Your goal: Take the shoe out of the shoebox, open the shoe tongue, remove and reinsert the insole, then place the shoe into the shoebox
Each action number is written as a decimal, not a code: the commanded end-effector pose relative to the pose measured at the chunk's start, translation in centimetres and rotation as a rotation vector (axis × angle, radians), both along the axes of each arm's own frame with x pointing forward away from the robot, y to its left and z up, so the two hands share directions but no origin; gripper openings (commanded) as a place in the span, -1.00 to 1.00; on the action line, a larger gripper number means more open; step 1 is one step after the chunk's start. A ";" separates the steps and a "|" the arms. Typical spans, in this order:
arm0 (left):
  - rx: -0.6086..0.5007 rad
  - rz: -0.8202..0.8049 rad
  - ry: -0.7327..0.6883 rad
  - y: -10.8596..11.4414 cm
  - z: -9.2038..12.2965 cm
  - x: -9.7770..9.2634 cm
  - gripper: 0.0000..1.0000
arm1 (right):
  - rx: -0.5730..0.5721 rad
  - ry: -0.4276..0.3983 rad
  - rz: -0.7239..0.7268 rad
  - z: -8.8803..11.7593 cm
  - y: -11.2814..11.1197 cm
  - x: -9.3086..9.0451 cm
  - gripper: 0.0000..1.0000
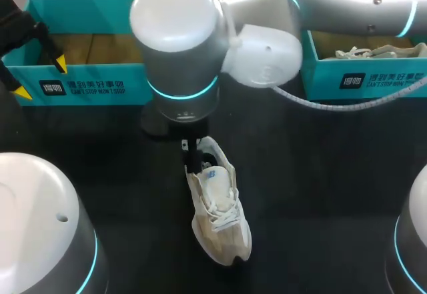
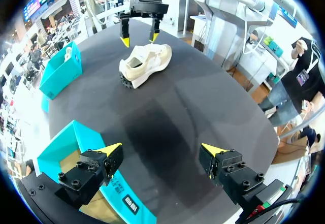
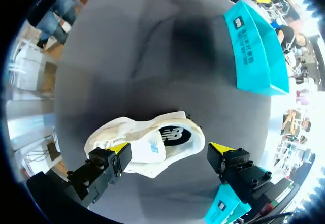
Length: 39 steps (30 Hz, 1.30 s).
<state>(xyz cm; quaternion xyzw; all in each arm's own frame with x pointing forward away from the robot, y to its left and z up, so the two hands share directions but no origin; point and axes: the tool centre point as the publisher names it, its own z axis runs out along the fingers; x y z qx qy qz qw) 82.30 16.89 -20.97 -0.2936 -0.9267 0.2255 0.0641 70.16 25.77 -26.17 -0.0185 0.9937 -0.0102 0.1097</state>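
Where the black table (image 1: pixel 320 174) lies under both arms, the right arm (image 1: pixel 200 34) comes in from the right and extends past the middle, its big joint over the centre. 2 teal boxes stand along the far edge: the left shoebox (image 1: pixel 87 84), its brown floor showing, and the right shoebox (image 1: pixel 363 77), with a second pale shoe (image 1: pixel 367 53) inside. The white-and-beige shoe (image 1: pixel 217 207) stands on its sole out on the table, well apart from both boxes, heel toward them. Over its heel end hangs the right gripper (image 3: pixel 170 148), fingers spread to either side of the shoe's opening — whether they touch it I cannot tell. The left gripper (image 2: pixel 161 150) hangs just at the left shoebox's front wall, fingers wide apart, with nothing between them.
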 end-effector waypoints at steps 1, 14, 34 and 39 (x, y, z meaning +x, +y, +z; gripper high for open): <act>0.002 -0.002 0.002 0.1 0.0 0.1 1.00 | -0.104 -0.002 0.014 -0.2 1.6 1.0 1.00; 0.002 -0.002 0.002 0.1 0.0 0.1 1.00 | -0.102 0.009 0.095 -2.9 0.6 4.4 1.00; 0.002 -0.002 0.002 0.1 0.0 0.1 1.00 | -0.095 0.047 0.129 -8.7 -1.9 8.7 1.00; 0.002 -0.002 0.002 0.1 0.0 0.1 1.00 | -0.094 0.059 0.122 -9.5 -2.0 9.2 1.00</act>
